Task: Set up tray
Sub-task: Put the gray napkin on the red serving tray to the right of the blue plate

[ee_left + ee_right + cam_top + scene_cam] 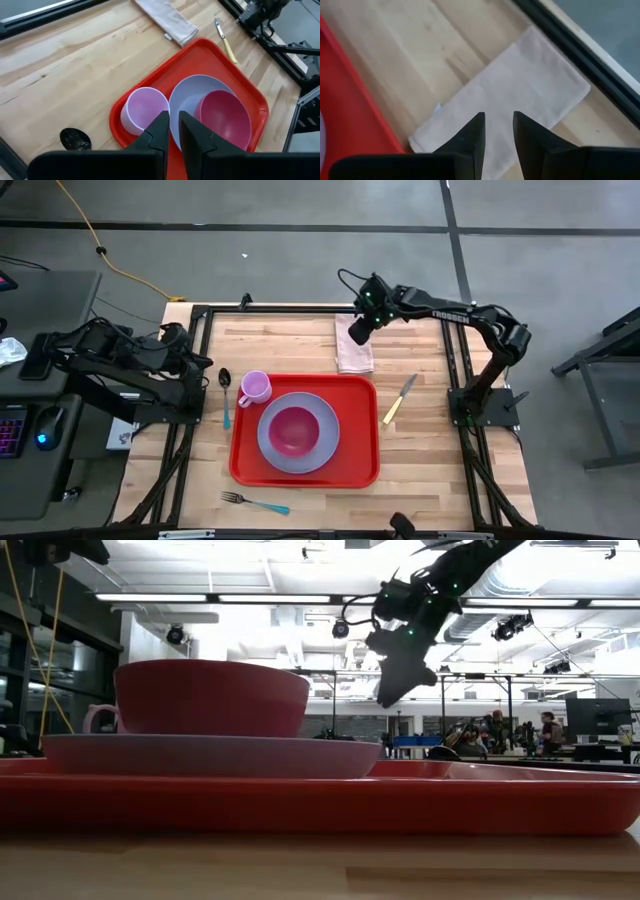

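High view: nearest the front edge a fork (254, 503) is lying on the table (430, 465), and behind it the tray (355, 470) is sitting mid-table carrying a plate (322, 448) with a bowl (292, 431) and a cup (254, 388), spoon (225, 392) to its left, knife (399, 399) to its right. Farther back, the right gripper (358, 332) is hovering over the napkin (354, 356), fingers slightly parted and gripping nothing, while the left gripper (203, 360) is waiting at the table's left edge, fingers nearly together and empty.
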